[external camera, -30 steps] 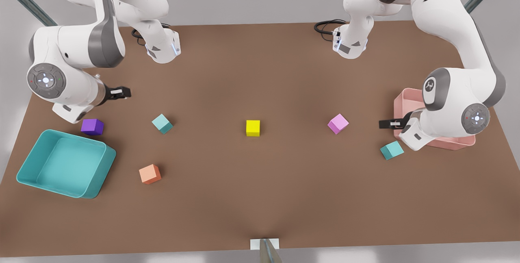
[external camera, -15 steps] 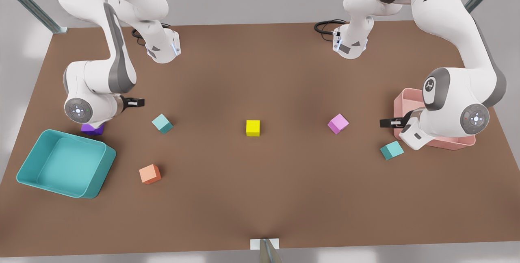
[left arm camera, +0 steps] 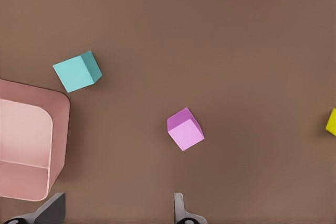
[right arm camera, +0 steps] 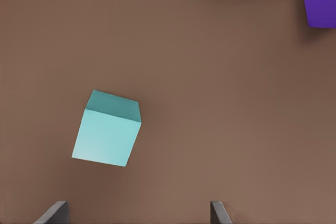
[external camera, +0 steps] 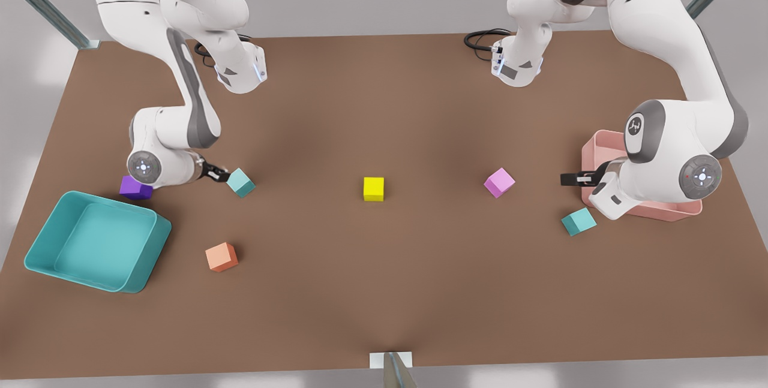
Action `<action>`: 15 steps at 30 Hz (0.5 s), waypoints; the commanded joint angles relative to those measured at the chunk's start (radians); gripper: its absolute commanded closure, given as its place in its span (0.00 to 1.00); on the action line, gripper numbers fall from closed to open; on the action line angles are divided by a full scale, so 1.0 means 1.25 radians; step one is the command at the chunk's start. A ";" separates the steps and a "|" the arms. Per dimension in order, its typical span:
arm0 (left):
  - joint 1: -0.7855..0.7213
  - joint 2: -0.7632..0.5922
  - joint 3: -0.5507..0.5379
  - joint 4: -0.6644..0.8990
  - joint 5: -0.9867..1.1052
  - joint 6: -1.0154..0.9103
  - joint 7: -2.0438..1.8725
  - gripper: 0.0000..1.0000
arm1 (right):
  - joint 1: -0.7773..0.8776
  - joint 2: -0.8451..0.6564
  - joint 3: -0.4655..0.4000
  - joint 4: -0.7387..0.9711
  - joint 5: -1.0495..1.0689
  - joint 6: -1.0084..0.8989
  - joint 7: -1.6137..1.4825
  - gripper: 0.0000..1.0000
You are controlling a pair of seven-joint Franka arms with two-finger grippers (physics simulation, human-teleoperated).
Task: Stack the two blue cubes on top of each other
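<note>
The right gripper (external camera: 219,174) hangs low over the brown table (external camera: 384,292) at the front view's left, its dark fingers just beside one teal cube (external camera: 240,182). In the right wrist view its two fingertips (right arm camera: 52,213) stand wide apart, and that same teal cube (right arm camera: 107,135) lies on the table between their lines but ahead of them, not gripped, turned a little askew. The purple cube (external camera: 135,187) sits behind that arm's wrist, near the rim of the large teal tray (external camera: 144,256); in the right wrist view the purple cube (right arm camera: 320,1) is at a corner, well apart from the teal one.

The left gripper (external camera: 570,180) waits at the front view's right, held above the table beside the pink tray (external camera: 591,154). Its fingers (left arm camera: 178,208) are spread apart with nothing between them. The second teal cube (external camera: 579,221) rests on the table near that arm, just beside the pink tray's corner; the left wrist view shows this second cube (left arm camera: 77,71) close to the pink tray (left arm camera: 58,129) but not touching it.

Between the two arms lie a pink cube (external camera: 499,182), a yellow cube (external camera: 373,189) at mid-table, and an orange cube (external camera: 221,256) nearer the teal tray. The two teal cubes are well apart, both flat on the table.
</note>
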State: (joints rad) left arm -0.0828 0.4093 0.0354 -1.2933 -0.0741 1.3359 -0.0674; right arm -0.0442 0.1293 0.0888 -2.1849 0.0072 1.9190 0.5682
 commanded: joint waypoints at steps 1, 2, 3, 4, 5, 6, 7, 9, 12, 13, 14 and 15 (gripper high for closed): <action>0.000 -0.001 0.000 0.000 0.000 -0.002 -0.001 0.00 | -0.001 -0.007 0.000 -0.039 0.020 0.245 0.453 0.00; 0.000 -0.001 0.000 0.001 0.000 -0.002 -0.001 0.00 | -0.001 -0.005 -0.001 -0.039 0.031 0.254 0.458 0.00; 0.000 -0.001 0.000 0.000 0.000 -0.002 -0.001 0.00 | -0.001 -0.005 0.000 -0.039 0.041 0.258 0.462 0.00; 0.000 -0.001 0.000 0.000 0.000 -0.002 -0.001 0.00 | 0.000 -0.004 -0.001 -0.044 0.061 0.259 0.463 0.00; 0.000 -0.001 0.000 0.000 0.000 -0.002 -0.003 0.00 | 0.000 -0.004 -0.001 -0.052 0.070 0.265 0.463 0.00; 0.000 -0.001 0.000 0.000 0.000 -0.002 -0.001 0.00 | 0.000 -0.005 0.000 -0.067 0.074 0.264 0.473 0.00; 0.000 -0.001 0.000 0.000 0.000 -0.002 -0.001 0.00 | 0.000 -0.004 0.000 -0.073 0.074 0.264 0.474 0.00; 0.000 -0.001 0.000 0.000 0.000 -0.002 -0.001 0.00 | -0.001 0.000 0.000 -0.083 0.075 0.264 0.474 0.00; 0.000 -0.001 0.000 0.000 0.000 -0.002 -0.001 0.00 | -0.001 0.000 0.000 -0.109 0.078 0.253 0.474 0.00; 0.000 -0.001 0.000 0.000 0.000 -0.002 -0.001 0.00 | 0.000 0.001 0.000 -0.116 0.103 0.249 0.473 0.00; 0.000 -0.001 0.000 0.000 0.000 -0.002 -0.001 0.00 | 0.000 0.006 0.000 -0.116 0.105 0.249 0.473 0.00; 0.000 -0.001 0.000 0.000 0.000 -0.002 -0.001 0.00 | 0.000 0.012 0.000 -0.115 0.105 0.250 0.470 0.00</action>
State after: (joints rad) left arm -0.0828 0.4093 0.0355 -1.2930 -0.0741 1.3337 -0.0685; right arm -0.0445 0.1403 0.0888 -2.3278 0.1210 2.2113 0.9021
